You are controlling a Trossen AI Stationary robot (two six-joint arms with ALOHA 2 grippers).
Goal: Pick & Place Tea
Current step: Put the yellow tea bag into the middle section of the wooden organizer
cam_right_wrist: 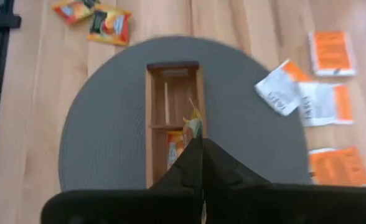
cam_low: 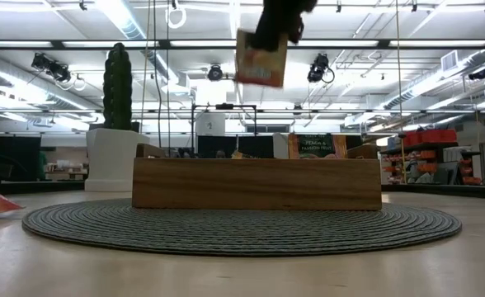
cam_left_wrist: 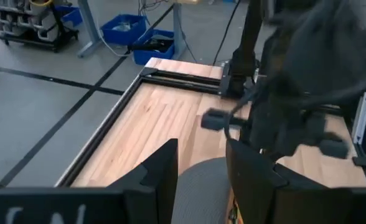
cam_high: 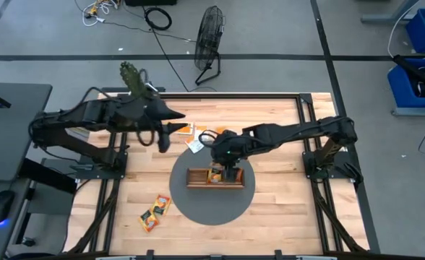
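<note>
I have the right end effector [cam_low: 273,37] clamped on a tea sachet [cam_low: 261,59], hanging above the wooden tray [cam_low: 256,183] so it can drop into a compartment. The left end effector [cam_high: 170,130] moves empty, fingers parted, high above the counter [cam_high: 285,202].

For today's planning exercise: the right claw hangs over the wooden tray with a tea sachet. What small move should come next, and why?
Probably lower the right claw straight down. It is shut on a sachet hanging well above the tray; releasing from there might miss the narrow compartment.

Overhead and table-level views, tray [cam_high: 214,178] shared
</note>
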